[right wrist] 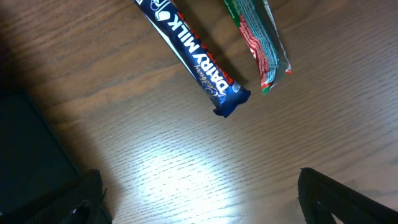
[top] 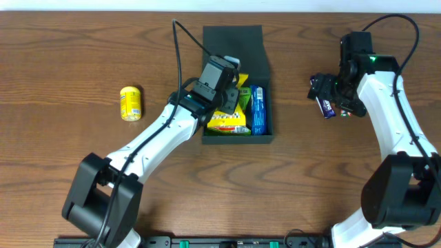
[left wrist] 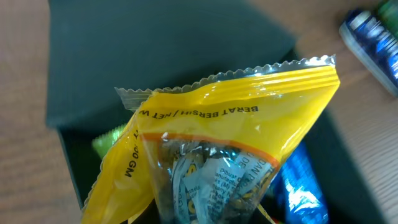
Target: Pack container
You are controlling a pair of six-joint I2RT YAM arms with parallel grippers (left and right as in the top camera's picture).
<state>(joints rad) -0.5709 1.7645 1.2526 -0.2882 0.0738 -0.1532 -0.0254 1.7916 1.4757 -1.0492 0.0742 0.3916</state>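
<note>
Over the container's (top: 269,103) open edge, left fingers (top: 230,95) clamped on yellow packet (left wrist: 236,118); right fingers (right wrist: 339,199) apart.

On my overhead feed the two arms look alike. The left arm (top: 155,134) and the right arm (top: 394,114) both have smooth white link shells joined by rounded black joint housings, with bulky black shoulder blocks at the near edge. A thin black cable (top: 178,62) loops off the left wrist. A second cable (top: 416,34) arcs above the right wrist, where a small green light (top: 373,58) glows. On my right wrist feed, the right gripper (right wrist: 211,199) has matte black fingers (right wrist: 339,199).
</note>
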